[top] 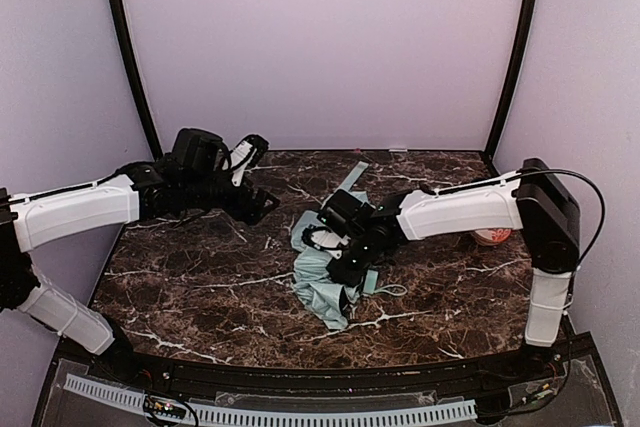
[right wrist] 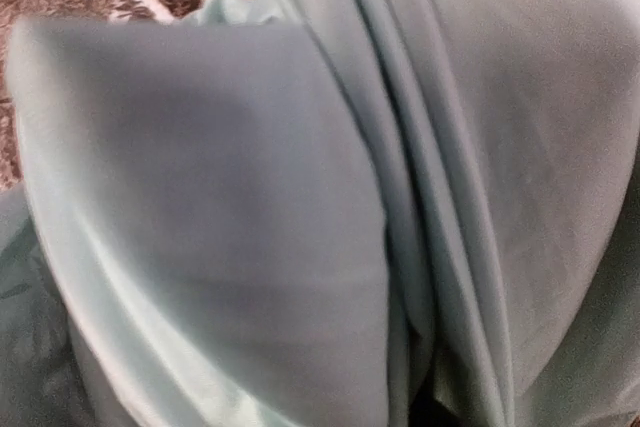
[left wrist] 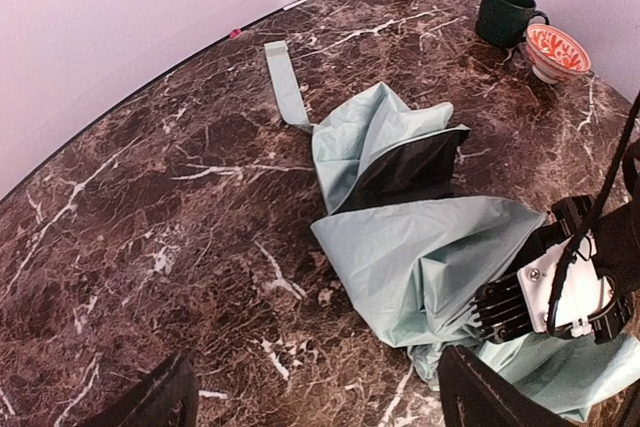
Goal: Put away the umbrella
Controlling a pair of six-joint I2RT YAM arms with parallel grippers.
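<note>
The umbrella point(top: 325, 282) lies loosely crumpled on the marble table point(top: 200, 287), mint fabric up with a black underside panel point(left wrist: 410, 172) showing. Its mint strap point(left wrist: 285, 82) trails toward the back wall. My right gripper point(top: 343, 259) is pressed down into the canopy. One ribbed black finger point(left wrist: 500, 312) shows at the bunched fabric in the left wrist view. In the right wrist view, umbrella fabric point(right wrist: 300, 197) fills the frame and hides the jaws. My left gripper point(top: 258, 177) hovers open at the back left. Its fingertips point(left wrist: 150, 397) stand wide apart with nothing between them, left of the umbrella point(left wrist: 420, 237).
A dark green cup point(left wrist: 505, 12) and an orange-and-white patterned bowl point(left wrist: 555, 47) stand together at the table's back right, close to the right arm's elbow. The bowl point(top: 492, 237) peeks out behind that arm. Walls enclose the table on three sides.
</note>
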